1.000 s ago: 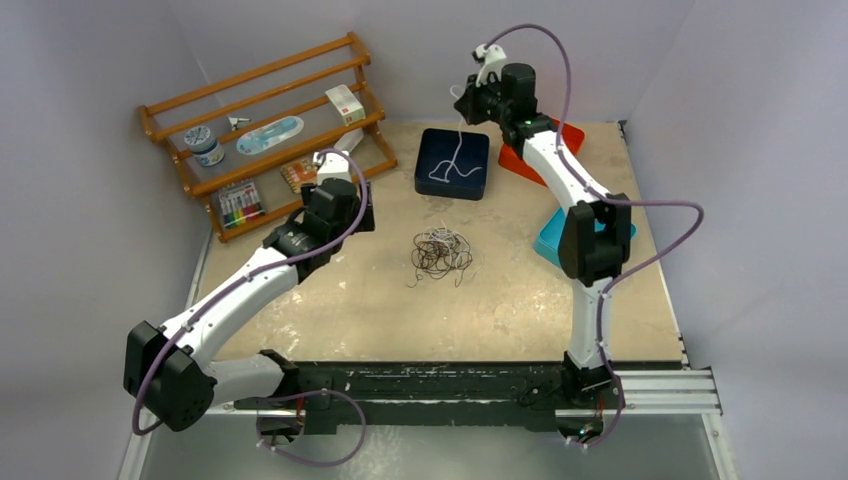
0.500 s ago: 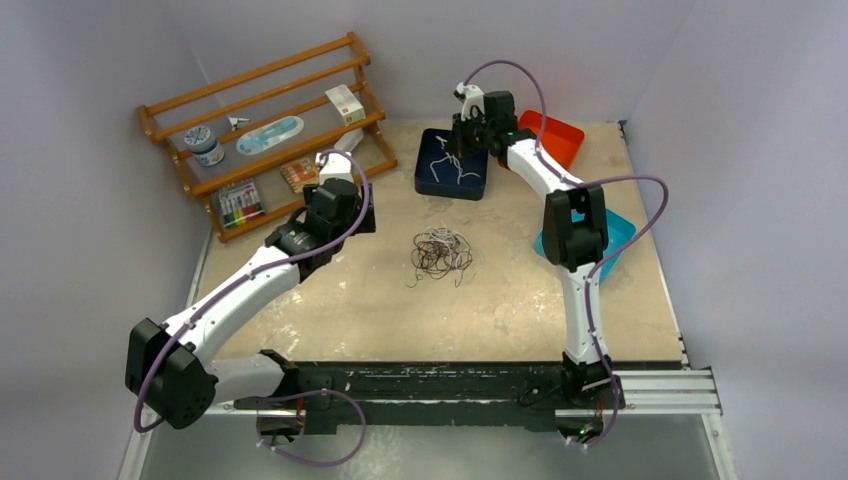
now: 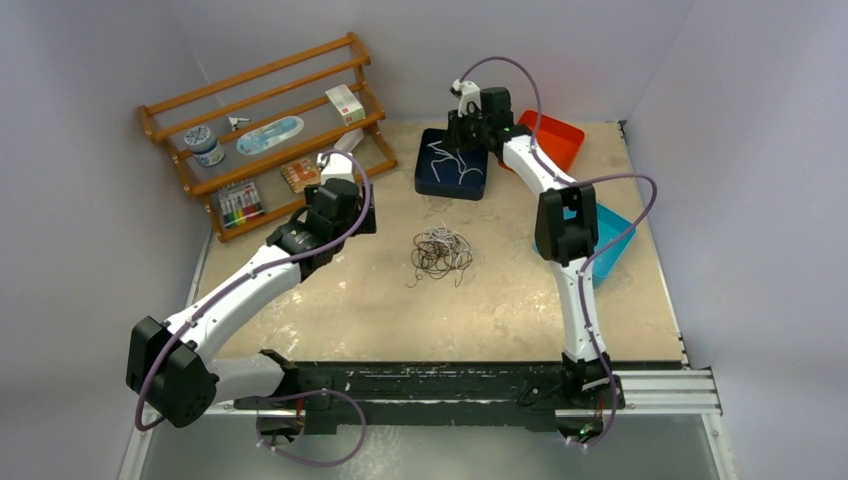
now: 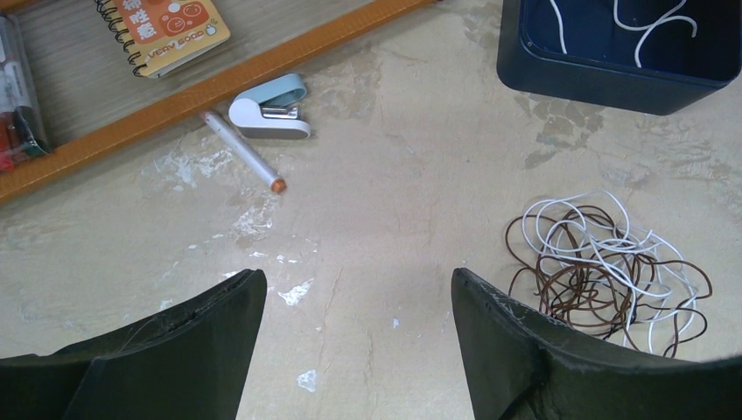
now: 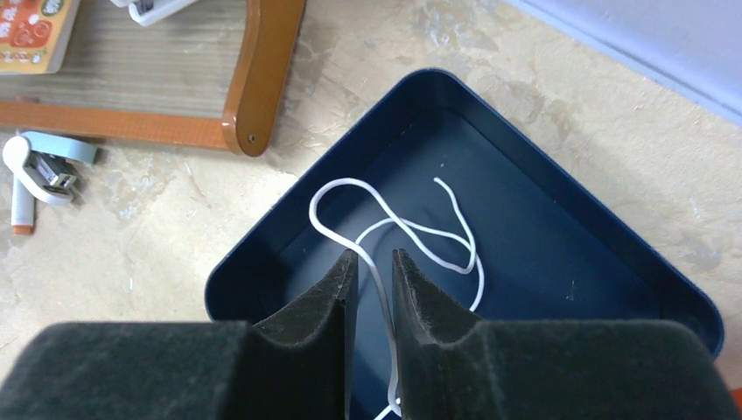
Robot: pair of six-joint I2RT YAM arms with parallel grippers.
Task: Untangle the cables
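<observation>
The cables (image 3: pixel 440 253) lie as a knot of white and brown loops mid-table, also at the right of the left wrist view (image 4: pixel 604 267). One separate white cable (image 5: pixel 411 227) lies coiled in the navy tray (image 5: pixel 560 262). My right gripper (image 5: pixel 374 255) hangs low over that tray (image 3: pixel 450 194). Its jaws are a narrow gap apart, with the white cable running loosely through the gap, not pinched. My left gripper (image 4: pixel 359 284) is wide open above bare table, left of the knot, holding nothing.
A wooden rack (image 3: pixel 270 130) with small items stands at the back left. A stapler (image 4: pixel 267 109) and a pen (image 4: pixel 245 153) lie in front of it. A red tray (image 3: pixel 555 140) and a light blue tray (image 3: pixel 610 235) sit at the right.
My right arm came down over the navy tray with the hanging white cable. Its jaws have parted and the cable now lies coiled in the tray. The left arm has not moved.
</observation>
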